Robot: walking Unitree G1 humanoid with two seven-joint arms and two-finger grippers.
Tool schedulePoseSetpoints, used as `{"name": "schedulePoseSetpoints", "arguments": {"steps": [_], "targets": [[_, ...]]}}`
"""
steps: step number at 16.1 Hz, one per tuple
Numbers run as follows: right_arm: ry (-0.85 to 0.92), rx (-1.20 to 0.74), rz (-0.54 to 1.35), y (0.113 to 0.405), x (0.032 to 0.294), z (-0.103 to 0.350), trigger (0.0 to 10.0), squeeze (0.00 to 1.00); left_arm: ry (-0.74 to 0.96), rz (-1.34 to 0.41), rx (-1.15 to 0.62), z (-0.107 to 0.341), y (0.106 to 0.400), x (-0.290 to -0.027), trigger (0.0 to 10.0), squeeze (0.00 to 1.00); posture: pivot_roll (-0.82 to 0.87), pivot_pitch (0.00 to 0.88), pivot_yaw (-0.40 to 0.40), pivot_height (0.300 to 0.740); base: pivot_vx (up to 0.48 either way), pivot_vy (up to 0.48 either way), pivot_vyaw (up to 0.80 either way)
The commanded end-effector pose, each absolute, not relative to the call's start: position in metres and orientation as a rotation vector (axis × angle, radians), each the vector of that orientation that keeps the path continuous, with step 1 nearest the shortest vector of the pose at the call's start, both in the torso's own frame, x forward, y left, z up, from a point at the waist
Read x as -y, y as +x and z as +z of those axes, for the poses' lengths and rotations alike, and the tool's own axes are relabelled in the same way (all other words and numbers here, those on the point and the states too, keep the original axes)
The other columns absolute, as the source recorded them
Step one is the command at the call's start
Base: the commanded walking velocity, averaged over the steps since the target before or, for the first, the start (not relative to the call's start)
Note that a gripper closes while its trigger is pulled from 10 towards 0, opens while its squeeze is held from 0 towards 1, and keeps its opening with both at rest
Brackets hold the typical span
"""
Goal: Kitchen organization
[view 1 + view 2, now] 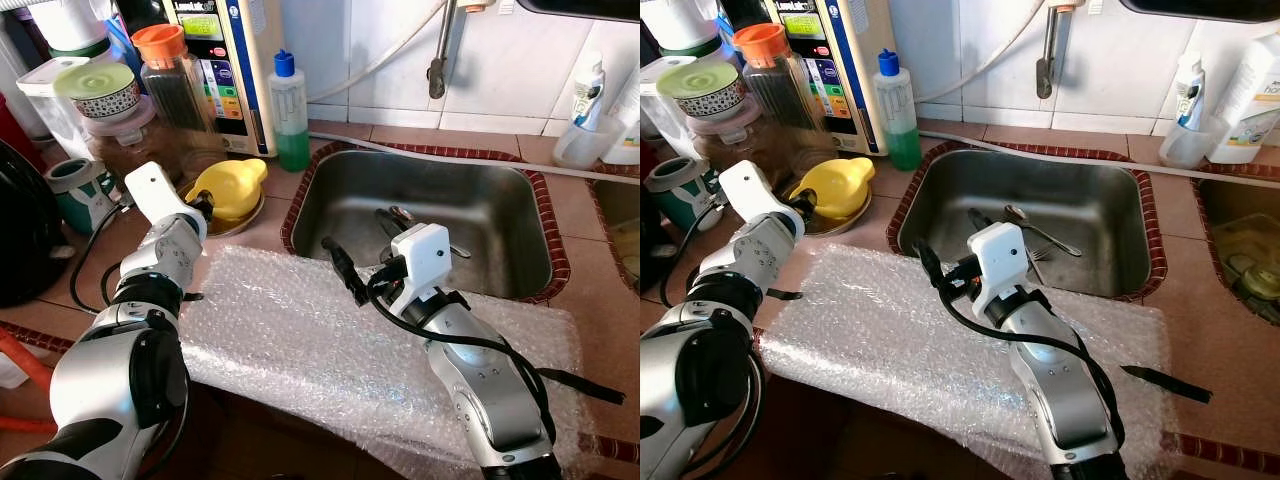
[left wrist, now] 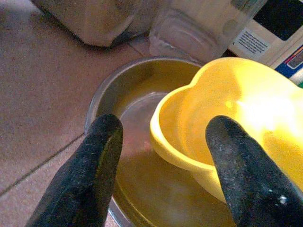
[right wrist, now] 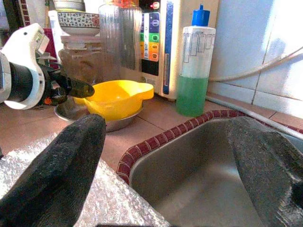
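Left gripper lined up on the yellow bowl's rim

Nearest, bubble wrap (image 1: 330,350) covers the counter; the right gripper (image 1: 335,258) hovers spread at the sink (image 1: 1035,165) edge, holding nothing. At 10 o'clock the left gripper (image 2: 165,156) is spread, straddling the near rim of the yellow bowl (image 1: 228,187), which sits in a steel dish (image 2: 128,94). It looks light, stiff and slippery; pinch the rim wall.

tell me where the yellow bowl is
The yellow bowl sits tilted in a metal dish left of the sink, by the left gripper.
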State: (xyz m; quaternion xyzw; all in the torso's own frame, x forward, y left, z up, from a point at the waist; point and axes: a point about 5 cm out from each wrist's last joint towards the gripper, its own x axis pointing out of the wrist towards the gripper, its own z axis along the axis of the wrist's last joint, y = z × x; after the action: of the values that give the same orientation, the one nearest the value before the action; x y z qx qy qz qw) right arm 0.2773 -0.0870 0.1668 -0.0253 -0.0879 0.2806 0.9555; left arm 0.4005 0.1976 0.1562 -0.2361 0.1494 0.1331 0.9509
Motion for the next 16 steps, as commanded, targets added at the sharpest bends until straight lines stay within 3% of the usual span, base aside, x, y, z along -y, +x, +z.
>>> {"name": "schedulePoseSetpoints", "arguments": {"steps": [1, 16], "targets": [[-0.050, 0.190, 0.586, 0.2766, 0.0825, 0.1712, 10.0, 0.00, -0.499, 0.290, -0.315, 0.1581, 0.4003, -0.2049, 0.0, 0.00, -0.02, 0.044, 0.132, 0.740, 0.000, 0.000, 0.00], [-0.050, 0.182, 0.595, 0.2785, 0.0806, 0.1697, 10.0, 0.00, -0.552, 0.304, -0.347, 0.1502, 0.3968, -0.2082, 0.0, 0.00, -0.01, 0.040, 0.125, 0.740, 0.000, 0.000, 0.00]]}}
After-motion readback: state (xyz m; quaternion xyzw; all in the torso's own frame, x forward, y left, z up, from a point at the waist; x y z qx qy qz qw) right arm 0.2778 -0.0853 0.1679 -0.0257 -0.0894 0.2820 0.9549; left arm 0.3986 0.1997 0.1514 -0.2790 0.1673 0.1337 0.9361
